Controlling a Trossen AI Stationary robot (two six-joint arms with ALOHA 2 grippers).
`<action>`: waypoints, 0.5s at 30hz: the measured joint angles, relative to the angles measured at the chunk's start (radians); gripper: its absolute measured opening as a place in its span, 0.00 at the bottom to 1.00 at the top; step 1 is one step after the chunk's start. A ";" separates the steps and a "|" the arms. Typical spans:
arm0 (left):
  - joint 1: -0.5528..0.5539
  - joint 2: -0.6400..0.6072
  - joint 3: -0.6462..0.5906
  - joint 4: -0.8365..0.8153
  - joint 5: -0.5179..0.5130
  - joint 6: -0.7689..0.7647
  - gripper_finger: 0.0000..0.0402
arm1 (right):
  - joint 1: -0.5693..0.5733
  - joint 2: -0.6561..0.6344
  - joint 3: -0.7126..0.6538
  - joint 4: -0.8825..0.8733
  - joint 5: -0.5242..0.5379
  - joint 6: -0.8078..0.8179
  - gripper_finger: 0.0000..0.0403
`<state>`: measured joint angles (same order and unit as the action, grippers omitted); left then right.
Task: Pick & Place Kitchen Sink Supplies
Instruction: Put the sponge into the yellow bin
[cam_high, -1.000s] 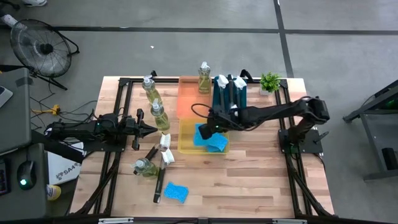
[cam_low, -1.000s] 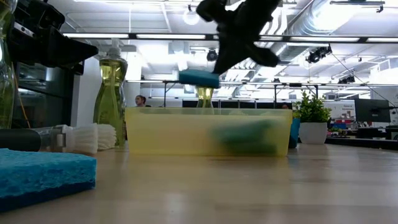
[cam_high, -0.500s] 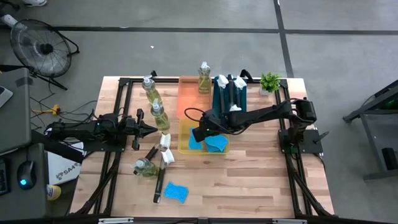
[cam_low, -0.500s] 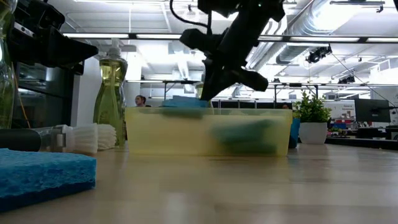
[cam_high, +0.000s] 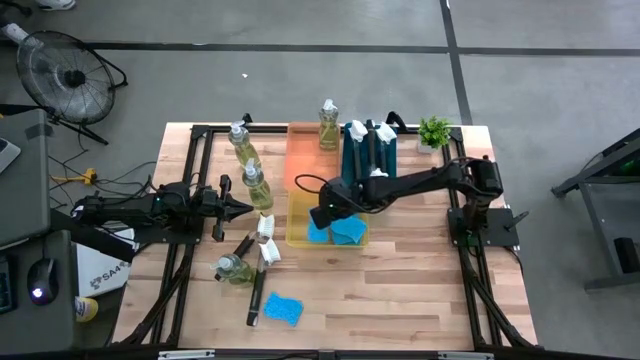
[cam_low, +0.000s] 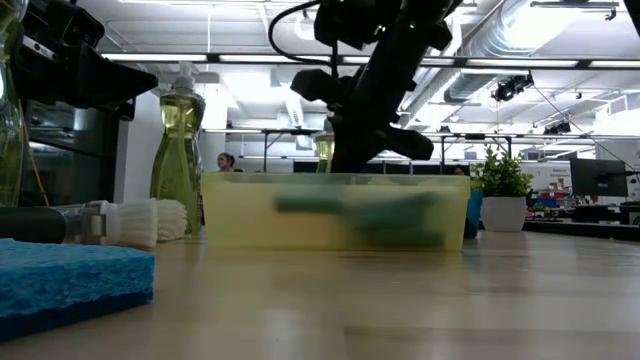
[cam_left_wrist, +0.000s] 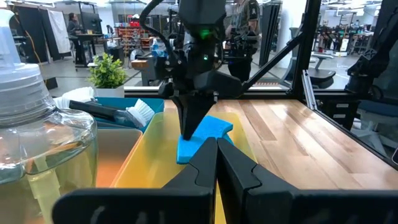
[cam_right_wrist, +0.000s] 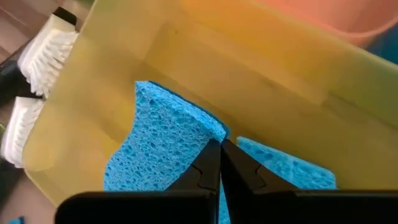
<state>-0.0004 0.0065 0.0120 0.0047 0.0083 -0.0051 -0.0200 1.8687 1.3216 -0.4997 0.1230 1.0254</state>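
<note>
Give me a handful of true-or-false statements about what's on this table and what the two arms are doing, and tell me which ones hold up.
1. The right gripper is down inside the yellow tray, shut on a blue sponge. True.
2. The left gripper holds a soap bottle. False: it is shut and empty, waiting at the table's left side.
3. Another blue sponge lies on the bare wood near the table's front edge. True.
4. The potted plant stands in the orange tray. False: it stands on the table at the far right corner, outside the trays.
5. Every dish brush is in the teal tray. False: the brushes by the yellow tray lie on the wood.
</note>
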 joint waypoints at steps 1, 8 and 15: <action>0.000 0.000 0.000 0.000 0.000 0.000 0.00 | -0.002 0.000 0.000 0.000 -0.004 -0.007 0.00; 0.000 0.000 0.000 0.000 0.000 0.000 0.00 | -0.005 0.000 0.000 0.003 -0.010 -0.021 0.03; 0.000 0.000 0.000 0.000 0.000 0.000 0.00 | -0.005 0.000 0.000 0.003 -0.010 -0.024 0.18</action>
<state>-0.0004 0.0063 0.0120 0.0044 0.0082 -0.0051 -0.0250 1.8687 1.3216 -0.4965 0.1126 1.0012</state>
